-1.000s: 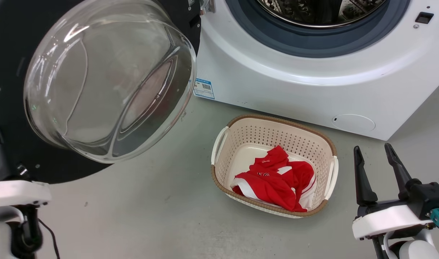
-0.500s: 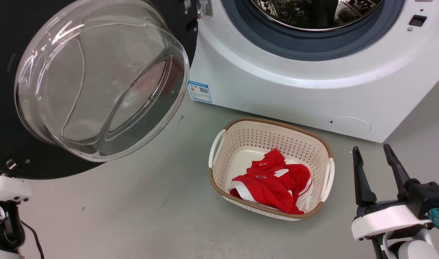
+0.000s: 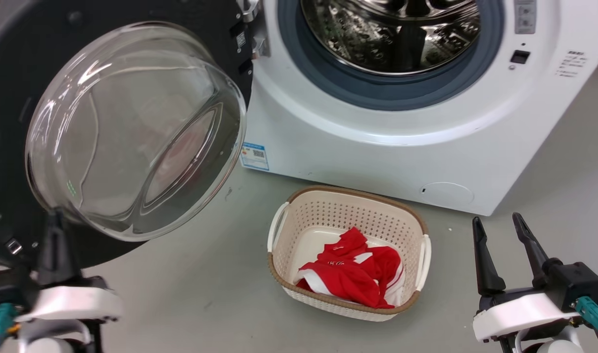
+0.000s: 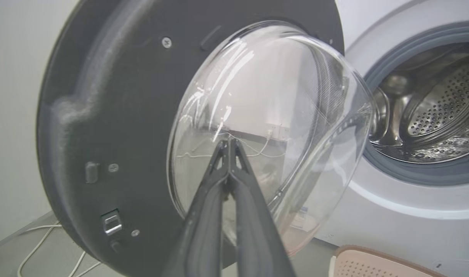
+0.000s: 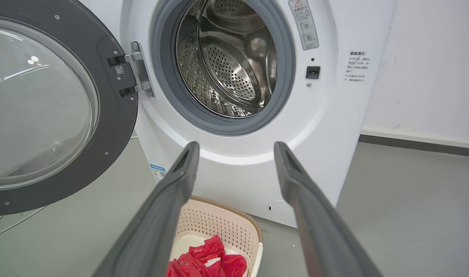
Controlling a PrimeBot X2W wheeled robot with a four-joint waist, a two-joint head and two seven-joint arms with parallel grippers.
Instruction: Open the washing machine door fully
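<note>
Over the last second the head camera has tipped up, so more of the drum (image 3: 392,34) shows. The left gripper (image 3: 57,220) has come in in front of the door's inner face, well out to the left of the washing machine (image 3: 377,157). Its fingers are pressed together on nothing and point at the glass bowl (image 4: 265,115); whether they touch it I cannot tell. The washing machine door (image 3: 132,132) hangs from the hinge (image 5: 136,73) at the left of the machine's opening, swung well out, though perhaps not to its stop. It looks stiff and fairly heavy, and the glass slick and best not knocked. I'd push on the black rim (image 4: 103,115), far from the hinge. Just in front of the machine sits a basket (image 3: 357,193) holding a red garment (image 3: 352,269). Off the machine's front right corner, the right gripper (image 3: 496,220) hangs empty with its fingers spread wide.
</note>
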